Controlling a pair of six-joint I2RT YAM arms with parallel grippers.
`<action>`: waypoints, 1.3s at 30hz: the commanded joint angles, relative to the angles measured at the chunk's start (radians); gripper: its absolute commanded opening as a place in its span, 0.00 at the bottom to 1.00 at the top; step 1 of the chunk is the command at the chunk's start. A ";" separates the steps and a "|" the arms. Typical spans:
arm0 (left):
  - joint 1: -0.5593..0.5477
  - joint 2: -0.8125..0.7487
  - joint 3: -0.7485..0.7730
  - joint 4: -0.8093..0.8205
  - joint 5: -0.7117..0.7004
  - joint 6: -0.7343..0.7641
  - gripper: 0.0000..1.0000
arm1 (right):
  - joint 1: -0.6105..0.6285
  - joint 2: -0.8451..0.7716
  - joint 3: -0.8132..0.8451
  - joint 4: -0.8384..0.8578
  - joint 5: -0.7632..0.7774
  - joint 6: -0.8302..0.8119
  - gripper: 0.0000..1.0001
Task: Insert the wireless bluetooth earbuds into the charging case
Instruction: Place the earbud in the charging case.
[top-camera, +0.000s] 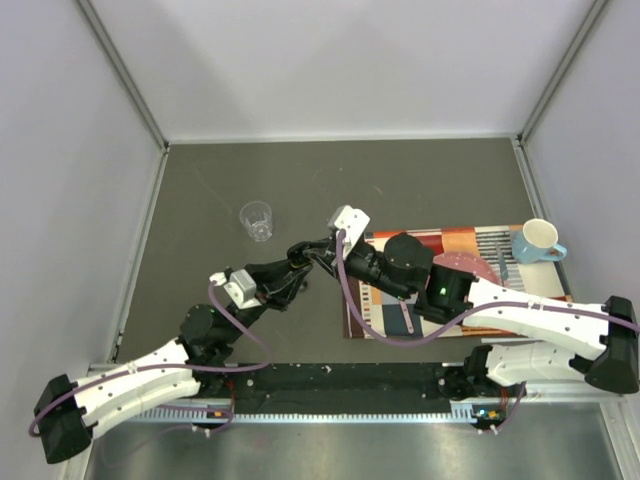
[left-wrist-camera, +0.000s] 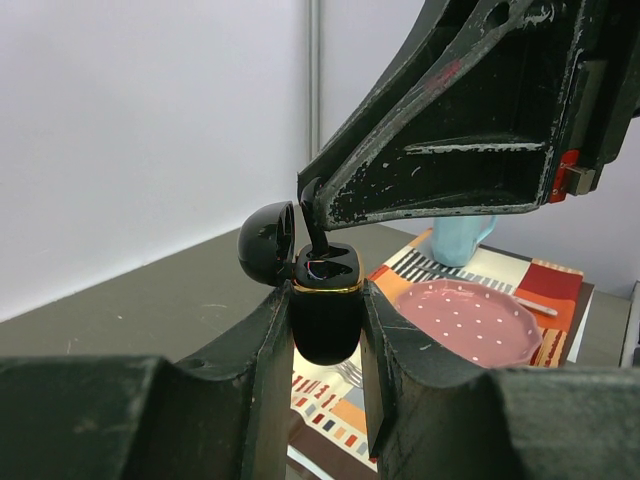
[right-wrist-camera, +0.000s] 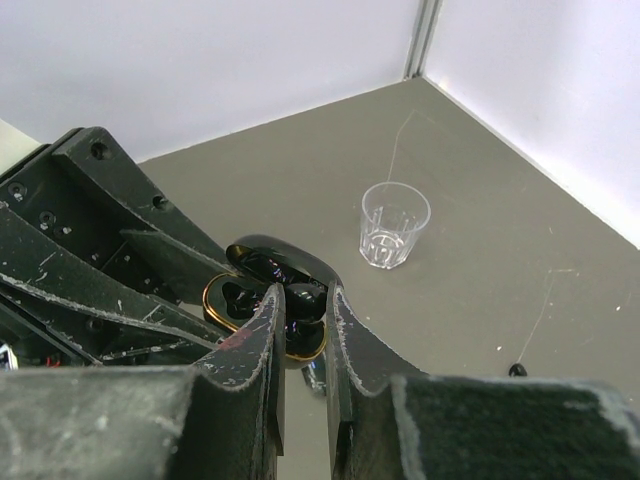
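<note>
The left end effector (left-wrist-camera: 327, 300) is clamped on the black, gold-rimmed case (left-wrist-camera: 325, 328), holding it upright above the desk (top-camera: 420, 180) with its lid (left-wrist-camera: 266, 243) swung open. The right end effector (right-wrist-camera: 305, 298) comes in from the right, about level, its fingers nearly together and pinching an earbud (left-wrist-camera: 319, 243) whose lower end sits in the case's open top. I cannot tell whether a second earbud is already inside. A clear cup (right-wrist-camera: 394, 225) stands well apart. A pink plate (left-wrist-camera: 465, 320) lies on a striped mat (top-camera: 480, 240).
</note>
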 joint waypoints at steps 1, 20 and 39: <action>0.003 -0.019 0.000 0.124 -0.014 0.008 0.00 | 0.023 0.017 0.055 -0.044 0.036 -0.032 0.00; 0.003 -0.033 -0.006 0.141 -0.024 0.015 0.00 | 0.043 0.031 0.085 -0.123 0.044 -0.029 0.00; 0.003 -0.028 -0.011 0.163 -0.004 0.014 0.00 | 0.044 0.006 0.096 -0.099 0.027 0.001 0.00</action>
